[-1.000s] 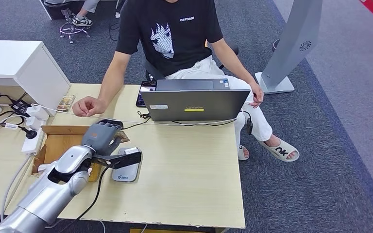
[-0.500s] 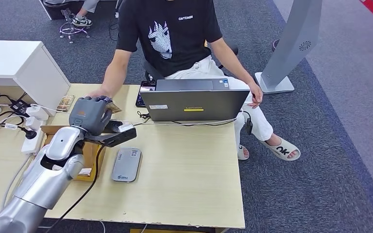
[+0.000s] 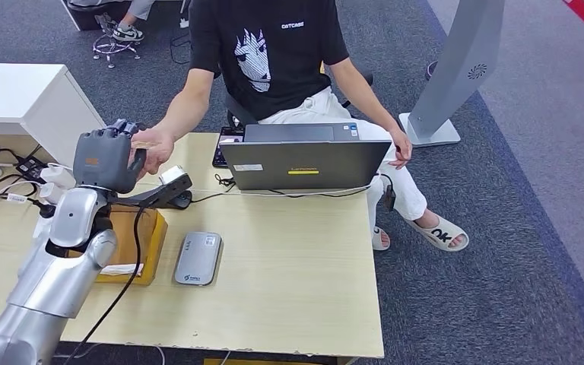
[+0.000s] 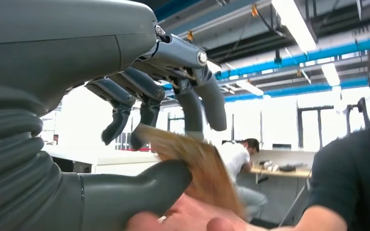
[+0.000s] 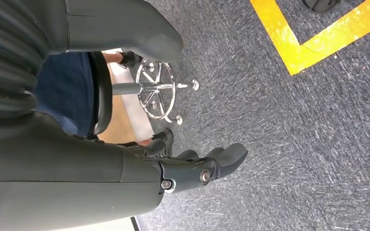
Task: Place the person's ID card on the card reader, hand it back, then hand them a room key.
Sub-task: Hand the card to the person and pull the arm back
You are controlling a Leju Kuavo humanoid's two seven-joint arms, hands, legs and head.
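My left hand [image 3: 106,160] is raised over the table's far left, at the person's hand [image 3: 156,144]. In the left wrist view a brown patterned card [image 4: 197,163] sits between my thumb [image 4: 139,187] and the fingers above it, and the person's fingertips [image 4: 188,219] touch its lower edge. A sliver of that card [image 3: 144,144] shows between the two hands in the head view. The grey card reader [image 3: 198,258] lies flat on the table with nothing on it. My right hand [image 5: 197,168] hangs over the carpet, holding nothing, fingers loosely extended.
An open cardboard box [image 3: 133,236] sits beside the reader under my left forearm. A grey laptop [image 3: 304,160] stands at the far edge before the seated person, a phone [image 3: 228,144] behind it. Power strips and cables [image 3: 46,198] and a white cabinet [image 3: 38,99] lie left.
My left hand has risen from beside the card reader and swung back and left to the person's hand, carrying the brown card. The person's hand has lifted off the table to meet it.
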